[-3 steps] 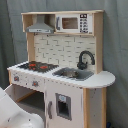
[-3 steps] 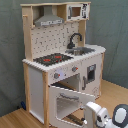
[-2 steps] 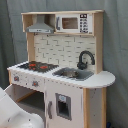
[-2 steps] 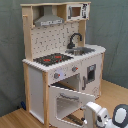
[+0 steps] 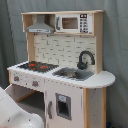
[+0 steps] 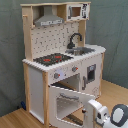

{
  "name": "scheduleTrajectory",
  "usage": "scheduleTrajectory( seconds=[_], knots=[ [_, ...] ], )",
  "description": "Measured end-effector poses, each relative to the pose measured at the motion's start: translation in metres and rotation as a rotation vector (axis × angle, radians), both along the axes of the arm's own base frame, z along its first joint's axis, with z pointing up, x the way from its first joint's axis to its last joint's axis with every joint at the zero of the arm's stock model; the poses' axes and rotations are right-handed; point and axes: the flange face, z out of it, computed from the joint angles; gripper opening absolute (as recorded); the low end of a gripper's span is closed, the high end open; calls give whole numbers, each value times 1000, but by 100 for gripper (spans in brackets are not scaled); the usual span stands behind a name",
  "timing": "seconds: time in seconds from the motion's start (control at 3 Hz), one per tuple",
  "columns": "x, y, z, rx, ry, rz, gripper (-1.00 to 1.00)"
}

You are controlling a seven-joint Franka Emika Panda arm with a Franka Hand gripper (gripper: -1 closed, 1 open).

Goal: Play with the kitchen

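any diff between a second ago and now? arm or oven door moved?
The arm has shifted slightly and its gripper has closed. The arm sits low in front of the kitchen as before, nothing taken hold of or let go. The oven door is swung open in the second exterior view, same as earlier; stovetop and faucet unchanged.

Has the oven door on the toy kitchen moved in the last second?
No. In the second exterior view the oven door hangs open at the same angle against the kitchen frame as before, and the robot arm has shifted slightly beside it.

Toy kitchen (image 5: 62, 65), black stovetop (image 5: 39, 66) (red burners), black faucet (image 5: 84, 59), white arm (image 5: 14, 112) at lower left
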Motion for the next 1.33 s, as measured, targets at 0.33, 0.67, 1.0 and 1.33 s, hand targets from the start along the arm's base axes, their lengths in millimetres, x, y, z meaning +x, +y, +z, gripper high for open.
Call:
scheduleTrajectory(
  seconds=[0.33, 0.67, 1.0, 1.33],
  knots=[
    [12, -29, -1, 10, -19, -46, -100],
    [20, -57, -5, 19, -17, -77, -100],
    [31, -87, -8, 23, -12, -112, -100],
    [78, -112, 4, 31, -32, -199, -100]
  ],
)
